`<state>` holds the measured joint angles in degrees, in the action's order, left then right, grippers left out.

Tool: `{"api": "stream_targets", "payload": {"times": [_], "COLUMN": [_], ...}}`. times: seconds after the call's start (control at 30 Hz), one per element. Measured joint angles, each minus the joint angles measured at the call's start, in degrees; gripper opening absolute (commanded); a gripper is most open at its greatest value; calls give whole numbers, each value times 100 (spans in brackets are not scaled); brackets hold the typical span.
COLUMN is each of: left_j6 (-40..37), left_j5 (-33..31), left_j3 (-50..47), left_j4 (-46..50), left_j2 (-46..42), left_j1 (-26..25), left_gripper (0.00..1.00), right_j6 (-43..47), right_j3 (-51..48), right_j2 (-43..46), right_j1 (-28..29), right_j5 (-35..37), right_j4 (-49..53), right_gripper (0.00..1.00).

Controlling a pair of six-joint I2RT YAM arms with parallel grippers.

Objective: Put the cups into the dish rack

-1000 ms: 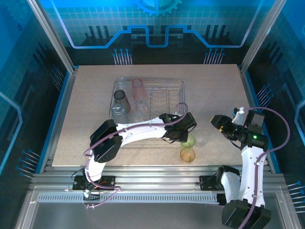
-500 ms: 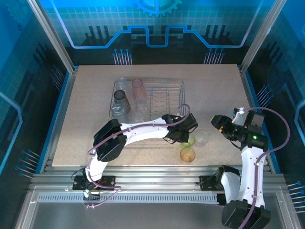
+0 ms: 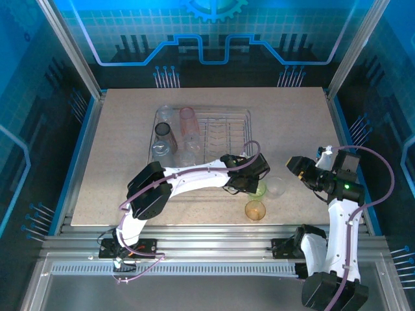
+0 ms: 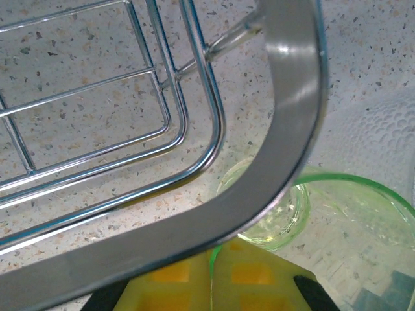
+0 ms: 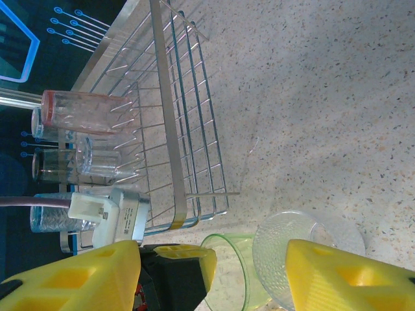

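Note:
My left gripper (image 3: 250,185) is shut on the left rim of the green cup (image 3: 259,190), which stands on the table just off the dish rack's (image 3: 249,123) front right corner. In the left wrist view the yellow fingers (image 4: 175,278) pinch the green rim, and the cup's base (image 4: 285,214) shows past the rack's flat band (image 4: 292,129). A clear cup (image 3: 275,186) stands right beside it and an orange cup (image 3: 255,210) nearer me. My right gripper (image 3: 295,165) hovers open to the right of the clear cup (image 5: 292,233).
The rack's left end holds a red-pink cup (image 3: 187,120), a smoky grey cup (image 3: 163,135) and clear cups (image 3: 165,114). Rows of thin prongs (image 5: 194,129) stand free in the rack's middle and right. The left arm lies across the rack's front edge.
My left gripper's fingers have closed onto the green cup's rim, and the left arm has shifted slightly. The right arm has stayed still.

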<state>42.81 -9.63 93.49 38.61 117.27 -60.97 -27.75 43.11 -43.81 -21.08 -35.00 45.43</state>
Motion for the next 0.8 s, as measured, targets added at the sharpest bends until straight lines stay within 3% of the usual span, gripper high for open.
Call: {"api": "stream_targets", "payload": {"times": [0.37,0.67,0.8], "left_j6": [-723,-1606,-1606], "left_j5": [-22,-11,70], "left_j3": [-63,-1165,-1808], "left_j4": [-162,-1062,-1609], "left_j2": [-876,-2710,-3523], "left_j1": [0,90,507], "left_gripper": [0,0,0], "right_j6": [-4,22,37], "right_j3": [0,280,382], "right_j2": [-17,-315,-398], "right_j1": [0,-13,-37], "right_j5": [4,109,-66], "right_j4": [-7,-9,-98], "right_gripper": [62,68,68]}}
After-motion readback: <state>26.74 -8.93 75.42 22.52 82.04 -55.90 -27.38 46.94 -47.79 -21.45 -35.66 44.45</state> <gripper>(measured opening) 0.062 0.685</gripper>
